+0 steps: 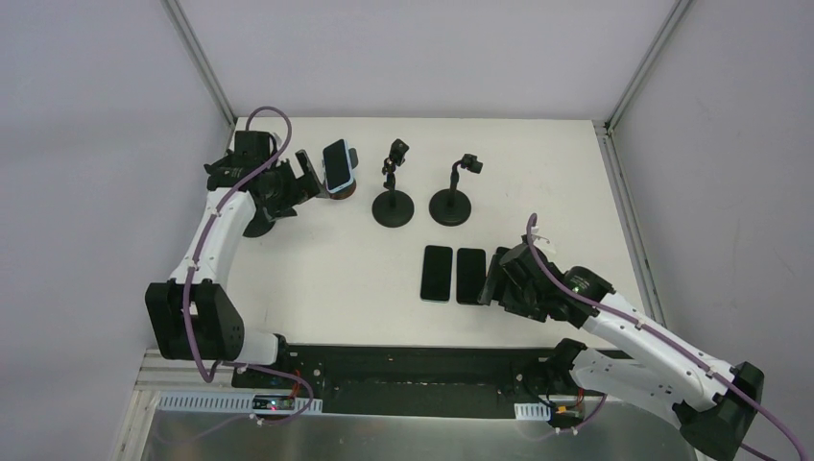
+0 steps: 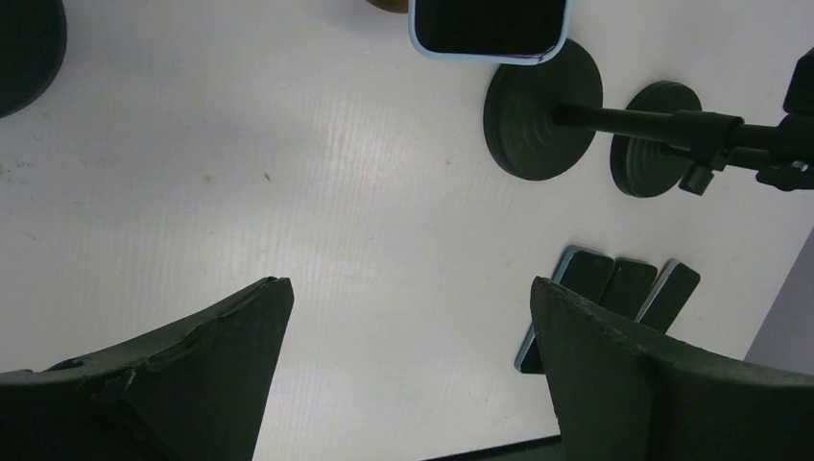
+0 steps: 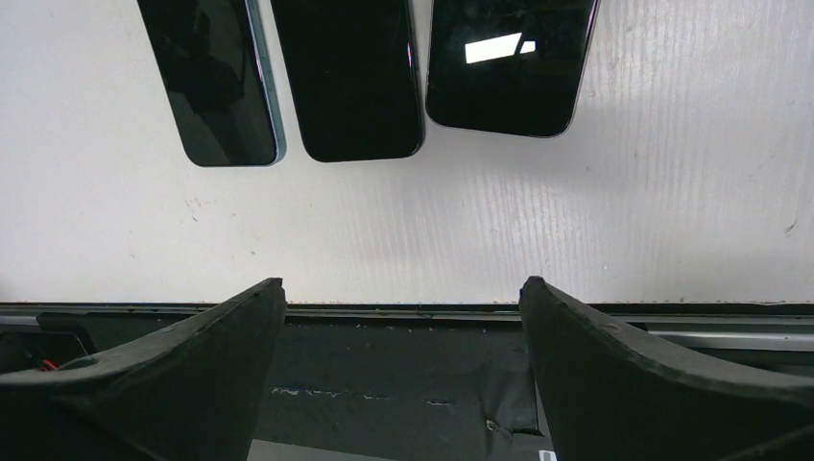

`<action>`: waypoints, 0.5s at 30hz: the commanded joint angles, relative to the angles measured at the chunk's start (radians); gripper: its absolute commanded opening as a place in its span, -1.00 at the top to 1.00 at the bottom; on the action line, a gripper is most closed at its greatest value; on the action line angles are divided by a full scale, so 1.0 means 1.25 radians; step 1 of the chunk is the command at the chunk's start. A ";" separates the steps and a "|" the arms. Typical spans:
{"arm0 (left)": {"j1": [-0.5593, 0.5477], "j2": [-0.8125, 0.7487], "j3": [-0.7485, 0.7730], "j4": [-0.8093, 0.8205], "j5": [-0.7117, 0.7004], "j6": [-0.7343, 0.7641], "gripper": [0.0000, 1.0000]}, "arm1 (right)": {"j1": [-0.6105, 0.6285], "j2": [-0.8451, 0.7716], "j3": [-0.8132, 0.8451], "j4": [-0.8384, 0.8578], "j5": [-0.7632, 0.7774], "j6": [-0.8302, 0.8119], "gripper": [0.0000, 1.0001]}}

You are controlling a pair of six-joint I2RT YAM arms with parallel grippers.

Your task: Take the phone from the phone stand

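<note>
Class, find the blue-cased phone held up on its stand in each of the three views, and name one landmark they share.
Top external: phone in the upper left of the picture.
Left wrist: at the top edge, right of centre, partly cut off.
Right wrist: not in it.
Shared landmark: the three flat phones lying side by side.
</note>
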 commanded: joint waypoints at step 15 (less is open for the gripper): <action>0.003 0.048 0.019 0.250 0.068 -0.011 -0.98 | 0.006 0.019 0.026 0.012 -0.030 -0.001 -0.89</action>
